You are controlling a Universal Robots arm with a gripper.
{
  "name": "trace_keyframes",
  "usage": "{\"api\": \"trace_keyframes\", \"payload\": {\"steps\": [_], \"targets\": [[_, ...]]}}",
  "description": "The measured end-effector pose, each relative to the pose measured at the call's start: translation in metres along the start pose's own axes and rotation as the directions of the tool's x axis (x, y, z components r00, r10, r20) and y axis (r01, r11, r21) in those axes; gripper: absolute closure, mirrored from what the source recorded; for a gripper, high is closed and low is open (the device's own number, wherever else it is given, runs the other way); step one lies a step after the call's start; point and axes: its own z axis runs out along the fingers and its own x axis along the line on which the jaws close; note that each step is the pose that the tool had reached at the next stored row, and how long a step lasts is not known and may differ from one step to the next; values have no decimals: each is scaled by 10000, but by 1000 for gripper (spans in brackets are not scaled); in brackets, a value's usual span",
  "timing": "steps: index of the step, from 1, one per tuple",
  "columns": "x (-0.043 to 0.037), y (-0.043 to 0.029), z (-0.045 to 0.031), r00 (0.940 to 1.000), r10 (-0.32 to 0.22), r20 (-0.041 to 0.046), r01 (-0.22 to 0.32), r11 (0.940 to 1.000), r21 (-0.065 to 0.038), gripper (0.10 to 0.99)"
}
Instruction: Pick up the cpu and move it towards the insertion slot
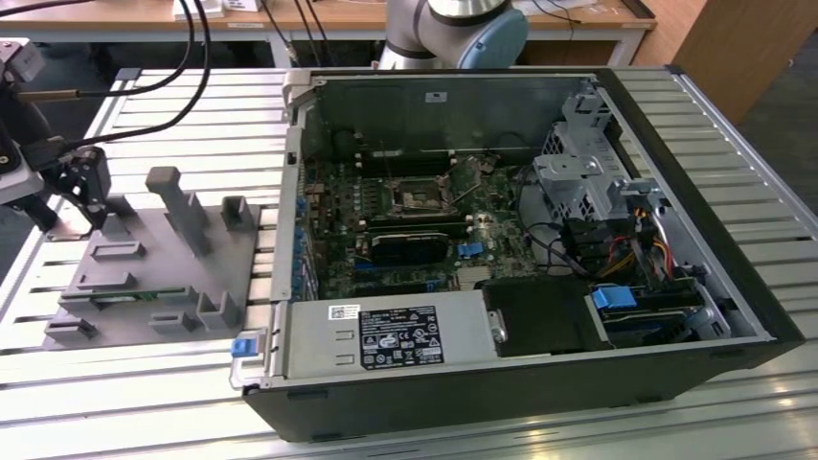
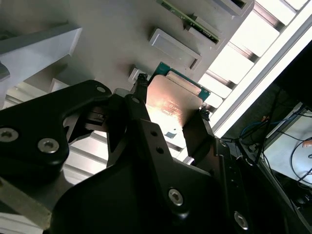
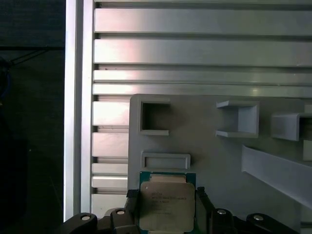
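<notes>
The cpu (image 3: 166, 204) is a flat square chip with a pale metal top and a thin green rim. In both wrist views it sits between my black fingers, which press on two opposite edges. My gripper (image 3: 166, 202) is shut on the cpu (image 2: 173, 100) just over the grey fixture plate (image 3: 204, 156). In the exterior view my gripper (image 1: 79, 220) hangs at the far left, over the far corner of the fixture (image 1: 153, 278). The insertion slot (image 1: 420, 198) is a dark square socket in a silvery frame on the green board inside the open computer case, well to the exterior view's right of my gripper.
The grey fixture carries upright blocks (image 1: 172, 201) and open pockets (image 3: 155, 117) close to my gripper. The case wall (image 1: 297, 144) stands between the fixture and the board. A black block (image 1: 409, 244), cables (image 1: 614, 249) and a drive cage (image 1: 581, 177) surround the socket. The slatted table edge (image 3: 78, 122) lies near.
</notes>
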Motion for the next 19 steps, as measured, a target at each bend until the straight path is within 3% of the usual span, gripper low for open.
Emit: {"api": "trace_keyframes", "payload": {"steps": [19], "targets": [[1, 34, -63, 10000, 1, 1, -1, 10000, 68, 545]]}}
